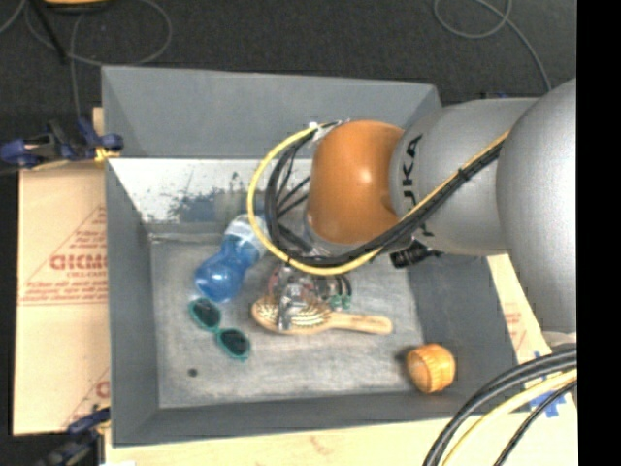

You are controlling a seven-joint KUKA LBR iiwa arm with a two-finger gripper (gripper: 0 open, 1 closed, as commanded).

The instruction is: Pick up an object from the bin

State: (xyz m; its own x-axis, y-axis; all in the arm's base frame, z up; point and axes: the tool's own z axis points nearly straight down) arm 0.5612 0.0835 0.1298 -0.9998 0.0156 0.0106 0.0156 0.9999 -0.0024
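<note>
My gripper [291, 304] reaches down in the middle of the bin, right over the head of a wooden hairbrush [325, 317] that lies flat with its handle pointing right. The gripper's tips sit on or at the brush head; the orange cover hides most of the gripper. Just left of it a blue plastic bottle [225, 265] lies on its side. Teal toy glasses [219, 328] lie in front of the bottle, towards the bin's left front.
A small round wooden piece [430, 367] lies alone near the bin's front right corner. The arm with its orange cover and cables fills the upper right of the bin.
</note>
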